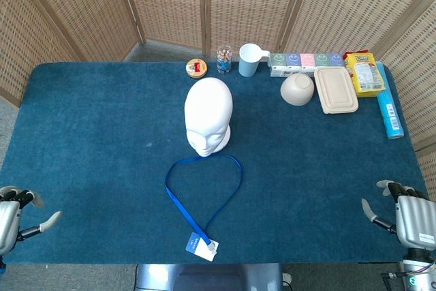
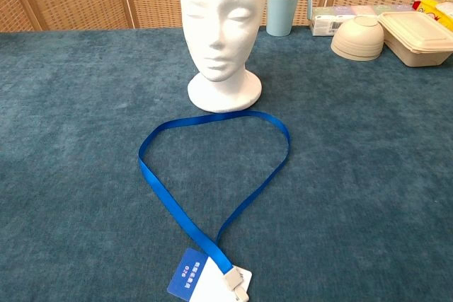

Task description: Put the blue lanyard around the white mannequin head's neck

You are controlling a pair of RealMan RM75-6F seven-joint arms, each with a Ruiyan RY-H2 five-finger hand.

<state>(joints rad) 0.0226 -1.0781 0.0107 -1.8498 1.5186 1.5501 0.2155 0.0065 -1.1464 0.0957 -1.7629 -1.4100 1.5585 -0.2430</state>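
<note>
The white mannequin head (image 1: 208, 115) (image 2: 221, 26) stands upright in the middle of the blue table, facing me. The blue lanyard (image 1: 178, 172) (image 2: 154, 189) lies flat in an open loop just in front of its base, nearly touching it. Its card badge (image 1: 201, 245) (image 2: 205, 281) rests near the table's front edge. My left hand (image 1: 13, 216) sits at the front left corner, fingers apart and holding nothing. My right hand (image 1: 407, 215) sits at the front right corner, likewise open and empty. Neither hand shows in the chest view.
Along the back edge stand a round tin (image 1: 196, 68), a small jar (image 1: 224, 58), a light blue mug (image 1: 250, 59) (image 2: 283, 10), a row of small boxes (image 1: 306, 62), a beige bowl (image 1: 297, 89) (image 2: 357, 37), a lidded beige container (image 1: 336, 90), a yellow packet (image 1: 365, 73) and a blue tube (image 1: 390, 111).
</note>
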